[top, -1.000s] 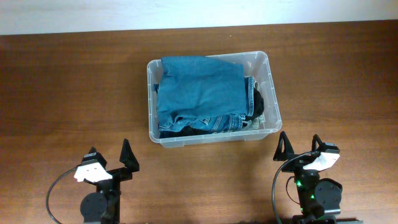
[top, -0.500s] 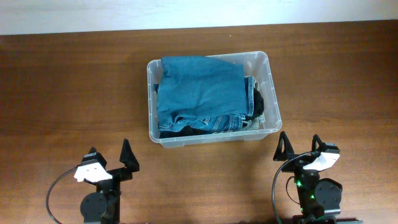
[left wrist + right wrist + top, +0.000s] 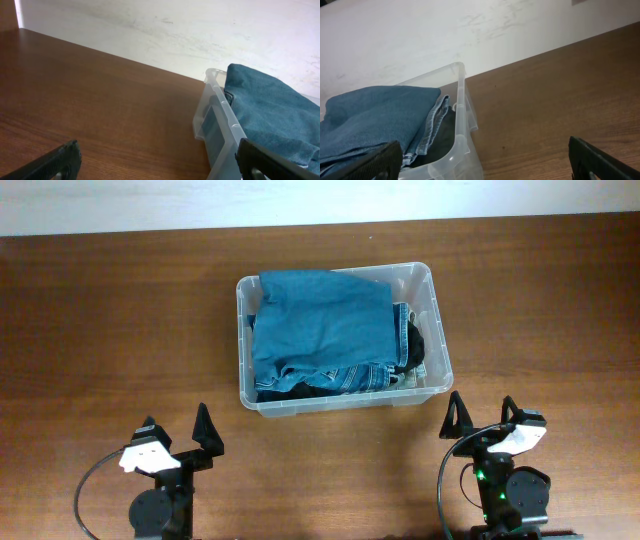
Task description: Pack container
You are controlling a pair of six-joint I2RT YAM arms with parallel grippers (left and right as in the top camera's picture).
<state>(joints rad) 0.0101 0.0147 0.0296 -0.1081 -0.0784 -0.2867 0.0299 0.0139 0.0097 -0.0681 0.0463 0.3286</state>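
The clear plastic container point(image 3: 425, 285) stands on the brown table, a little back of the middle. Folded blue jeans point(image 3: 320, 325) fill it, with a dark garment point(image 3: 414, 345) under them at its right side. My left gripper point(image 3: 178, 430) is open and empty near the front edge, to the left of the tub. My right gripper point(image 3: 484, 413) is open and empty near the front edge, to the right of it. The left wrist view shows the tub's left wall point(image 3: 215, 125) and the jeans point(image 3: 270, 115). The right wrist view shows its right rim point(image 3: 462, 105) and the jeans point(image 3: 375, 112).
A pale wall runs along the table's far edge point(image 3: 320, 215). Black cables loop beside both arm bases at the front edge point(image 3: 90, 480).
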